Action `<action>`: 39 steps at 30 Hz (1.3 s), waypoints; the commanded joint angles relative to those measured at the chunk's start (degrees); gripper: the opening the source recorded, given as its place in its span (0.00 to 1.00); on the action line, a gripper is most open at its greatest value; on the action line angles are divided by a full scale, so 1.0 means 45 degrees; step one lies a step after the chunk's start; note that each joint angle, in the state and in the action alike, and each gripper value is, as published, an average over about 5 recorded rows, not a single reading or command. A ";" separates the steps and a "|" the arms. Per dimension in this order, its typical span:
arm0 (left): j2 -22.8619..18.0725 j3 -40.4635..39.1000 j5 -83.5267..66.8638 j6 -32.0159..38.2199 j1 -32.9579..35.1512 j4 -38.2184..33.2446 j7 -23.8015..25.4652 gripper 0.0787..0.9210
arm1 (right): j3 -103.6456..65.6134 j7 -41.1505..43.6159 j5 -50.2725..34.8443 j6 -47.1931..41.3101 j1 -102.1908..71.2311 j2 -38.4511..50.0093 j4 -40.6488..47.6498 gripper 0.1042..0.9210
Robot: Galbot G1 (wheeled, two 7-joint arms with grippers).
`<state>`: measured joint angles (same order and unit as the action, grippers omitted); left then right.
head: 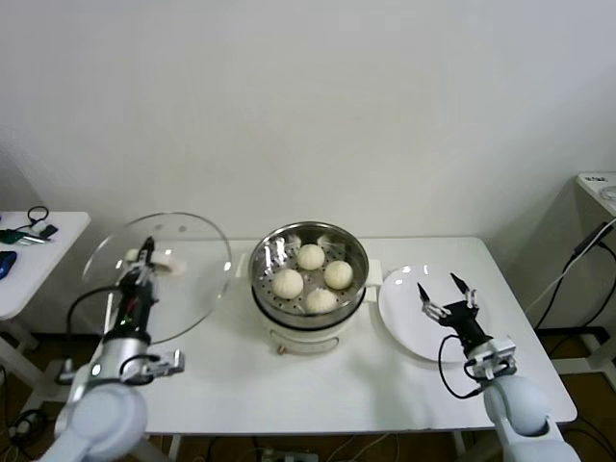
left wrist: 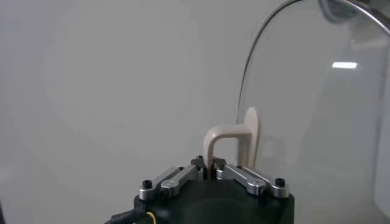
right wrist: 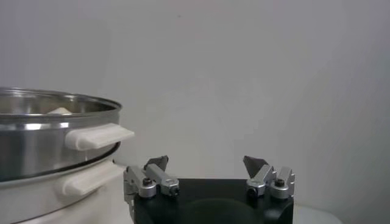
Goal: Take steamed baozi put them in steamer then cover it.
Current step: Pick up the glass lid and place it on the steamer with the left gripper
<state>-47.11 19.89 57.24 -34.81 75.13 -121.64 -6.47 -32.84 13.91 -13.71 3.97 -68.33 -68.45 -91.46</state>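
Note:
Several cream-white baozi [head: 312, 256] lie inside the shiny steamer [head: 268, 252] at the table's middle; the steamer's wall and white side handle show in the right wrist view [right wrist: 42, 143]. My left gripper [head: 145, 252] is shut on the white bar handle [left wrist: 226, 139] of the glass cover [head: 197, 274] and holds it tilted up on edge above the table, left of the steamer. The cover's metal rim and glass show in the left wrist view [left wrist: 323, 103]. My right gripper [head: 448, 286] is open and empty over the white plate [head: 399, 308], right of the steamer.
The empty white plate lies right of the steamer. A side table [head: 24, 260] with small items stands at far left. Another surface [head: 599, 183] stands at far right, with cables hanging by it. A white wall runs behind the table.

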 commanded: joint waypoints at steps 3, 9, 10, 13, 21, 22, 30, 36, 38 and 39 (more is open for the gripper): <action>-0.0781 -0.5507 0.1341 -0.2265 -0.5570 0.0270 0.3272 0.08 | 0.0062 -0.0033 0.0537 0.0063 0.0462 -0.0417 0.0535 0.88; -0.3008 -0.6443 0.3808 -0.2265 -0.6546 0.0960 0.6358 0.08 | -0.0271 -0.0028 0.0526 0.0139 0.0325 -0.0375 0.0537 0.88; -0.3339 -0.6543 0.4037 -0.2265 -0.6619 0.1129 0.6574 0.08 | -0.0327 -0.0028 0.0517 0.0146 0.0307 -0.0361 0.0537 0.88; -0.4352 -0.6752 0.4473 -0.2265 -0.6645 0.1743 0.6490 0.08 | -0.0481 -0.0026 0.0498 0.0184 0.0230 -0.0301 0.0548 0.88; -0.6943 -0.7113 0.4841 -0.2265 -0.6475 0.3628 0.5155 0.08 | -0.0793 -0.0001 0.0498 0.0290 -0.0032 -0.0230 0.0545 0.88; -0.7178 -0.7088 0.4849 -0.2265 -0.6496 0.3838 0.5025 0.08 | -0.0827 0.0005 0.0500 0.0303 -0.0062 -0.0225 0.0542 0.88; -0.8040 -0.6788 0.5113 -0.2265 -0.6662 0.5017 0.4565 0.08 | -0.1023 0.0048 0.0502 0.0369 -0.0180 -0.0266 0.0536 0.88; -0.8285 -0.6581 0.5533 -0.2265 -0.6539 0.5690 0.4668 0.08 | -0.1087 0.0066 0.0508 0.0405 -0.0207 -0.0286 0.0575 0.88; -0.8404 -0.6501 0.5568 -0.2265 -0.6552 0.5851 0.4627 0.08 | -0.1100 0.0072 0.0511 0.0415 -0.0223 -0.0290 0.0581 0.88; -0.8468 -0.6477 0.5556 -0.2265 -0.6569 0.5910 0.4588 0.08 | -0.1110 0.0083 0.0512 0.0419 -0.0232 -0.0292 0.0583 0.88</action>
<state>-79.96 -9.11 79.74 -42.20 46.59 -101.06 14.42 -37.48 14.18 -11.50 5.78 -69.26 -69.76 -88.92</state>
